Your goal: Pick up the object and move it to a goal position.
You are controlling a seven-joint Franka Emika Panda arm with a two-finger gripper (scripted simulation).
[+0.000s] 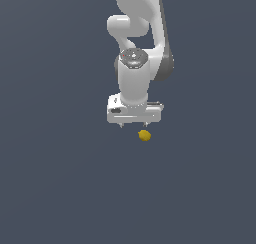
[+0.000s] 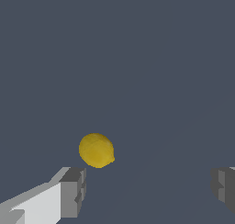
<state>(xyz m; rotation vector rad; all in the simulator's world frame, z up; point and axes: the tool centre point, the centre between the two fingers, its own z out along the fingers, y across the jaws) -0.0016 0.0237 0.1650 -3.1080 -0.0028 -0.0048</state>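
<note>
The object (image 1: 144,135) is a small yellow-orange, lemon-like lump lying on the flat dark grey surface. In the exterior view my white gripper (image 1: 133,124) hangs just above it, the lump sitting slightly toward the exterior view's right of the gripper's middle. The wrist view shows the object (image 2: 96,150) close to one grey fingertip (image 2: 73,191), while the other fingertip (image 2: 224,187) stands far off. The gripper (image 2: 148,191) is open, its fingers spread wide, and nothing lies between them.
Around the lump there is only the plain dark grey surface (image 1: 60,188). The white arm (image 1: 135,48) rises behind the gripper toward the top of the exterior view.
</note>
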